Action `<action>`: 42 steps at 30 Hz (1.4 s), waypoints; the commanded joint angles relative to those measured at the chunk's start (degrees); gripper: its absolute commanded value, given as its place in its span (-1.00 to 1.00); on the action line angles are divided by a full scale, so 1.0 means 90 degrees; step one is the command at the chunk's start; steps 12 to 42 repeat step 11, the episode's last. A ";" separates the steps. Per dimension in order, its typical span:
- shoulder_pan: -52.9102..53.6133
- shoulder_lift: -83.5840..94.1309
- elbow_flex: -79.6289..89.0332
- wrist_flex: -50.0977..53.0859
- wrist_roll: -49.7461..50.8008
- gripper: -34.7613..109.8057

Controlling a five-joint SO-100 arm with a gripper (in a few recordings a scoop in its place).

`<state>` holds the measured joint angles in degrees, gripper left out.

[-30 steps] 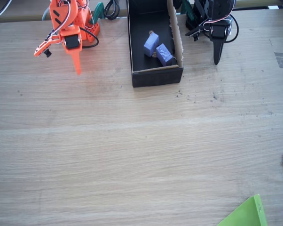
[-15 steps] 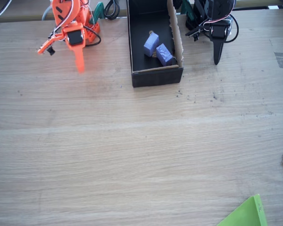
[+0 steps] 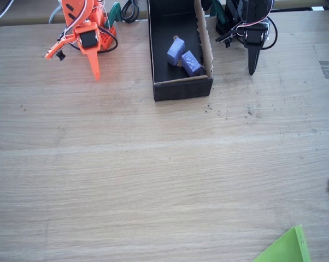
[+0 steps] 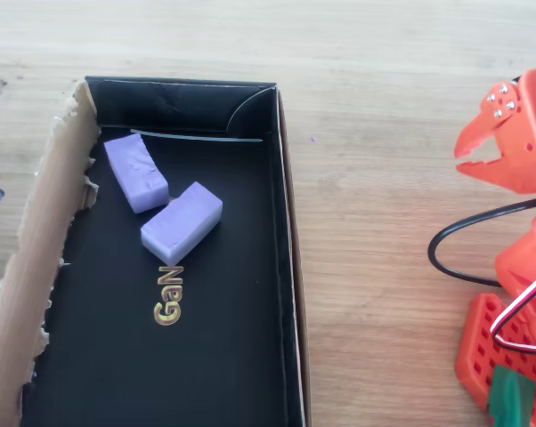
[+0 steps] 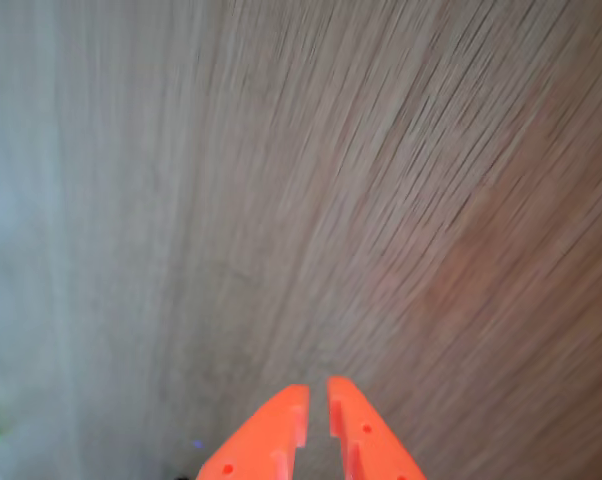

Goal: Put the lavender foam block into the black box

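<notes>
The pale, matt wooden table (image 3: 153, 174) shows fine straight grain. The shallow black cardboard box (image 4: 288, 222) has a raw brown torn wall. Matt, finely dotted, the small lavender foam block (image 4: 182, 222) looks soft. The orange plastic gripper (image 5: 316, 415) is smooth.

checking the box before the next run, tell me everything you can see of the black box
The black box is a shallow, open-topped rectangle of what looks like cardboard, with a black floor printed with gold "GaN" lettering. One long wall is raw brown with a torn, ragged edge; the other walls are black. It rests flat on the wooden table near its far edge in the fixed view. Two lavender foam blocks lie inside, touching each other.
</notes>
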<state>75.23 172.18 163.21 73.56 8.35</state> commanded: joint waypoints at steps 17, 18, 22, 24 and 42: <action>0.0039 0.0215 0.0020 0.0137 0.0039 -0.52; 0.0039 0.0215 0.0020 0.0137 0.0039 -0.52; 0.0039 0.0215 0.0020 0.0137 0.0039 -0.52; 0.0039 0.0215 0.0020 0.0137 0.0039 -0.52; 0.0039 0.0215 0.0020 0.0137 0.0039 -0.52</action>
